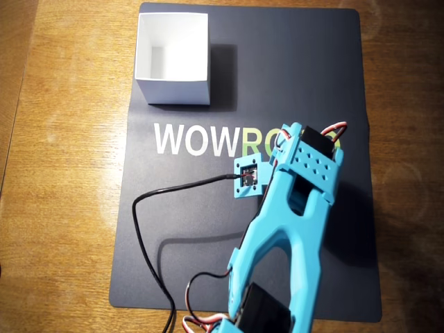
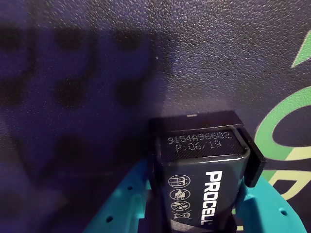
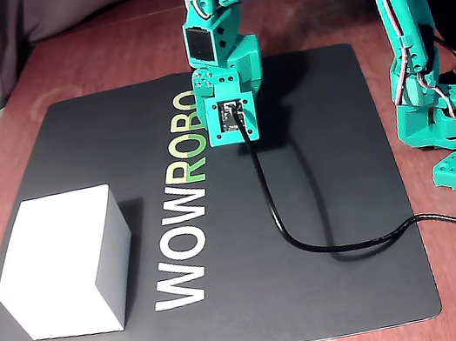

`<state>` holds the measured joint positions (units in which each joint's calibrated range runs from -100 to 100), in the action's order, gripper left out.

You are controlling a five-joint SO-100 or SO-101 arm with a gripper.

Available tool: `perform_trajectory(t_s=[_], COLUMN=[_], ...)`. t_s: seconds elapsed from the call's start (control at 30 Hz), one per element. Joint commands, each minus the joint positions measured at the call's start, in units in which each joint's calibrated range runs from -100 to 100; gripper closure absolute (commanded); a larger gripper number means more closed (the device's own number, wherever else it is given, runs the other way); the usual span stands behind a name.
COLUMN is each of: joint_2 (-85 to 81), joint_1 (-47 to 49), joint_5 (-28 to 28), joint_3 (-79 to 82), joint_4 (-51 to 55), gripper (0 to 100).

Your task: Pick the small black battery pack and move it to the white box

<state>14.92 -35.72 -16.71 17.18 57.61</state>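
In the wrist view the small black battery pack [image 2: 206,182] sits between the two teal fingers [image 2: 119,206] of the gripper [image 2: 199,213], which press against its left and right sides; the jaws are closed down to the width of the pack, gripping it. White "PROCELL" lettering and a printed code show on its upper face, and the textured dark mat [image 2: 97,73] lies right behind it, with a green letter curve at the right edge. Whether the pack touches the mat or is lifted clear, I cannot tell. In the overhead view the teal arm [image 1: 284,229] reaches from the near edge of the wooden tabletop [image 1: 62,173] up to the middle of the mat, its head over the green letters of the "WOWROBO" print [image 1: 198,139]; the pack itself is hidden there. The white box [image 1: 173,59], open at the top, stands near the mat's far left corner, well apart from the gripper. A black cable [image 3: 310,235] trails from the wrist camera across the mat toward the arm's base.
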Motion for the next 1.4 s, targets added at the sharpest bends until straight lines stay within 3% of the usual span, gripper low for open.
perform_trajectory(t_s=[0.0,0.67,0.8,1.2,1.37], joint_2=[-0.05,-1.63,-1.63,-1.54,-1.37], joint_1=[0.47,4.46,4.46,3.41,3.41], joint_5=[-0.16,-0.16,-0.16,0.00,0.22], joint_3=[-1.63,-1.72,-1.26,-0.63,-0.63], joint_4=[-0.03,0.06,0.15,0.32,5.84], gripper=[82,83,89,91,91])
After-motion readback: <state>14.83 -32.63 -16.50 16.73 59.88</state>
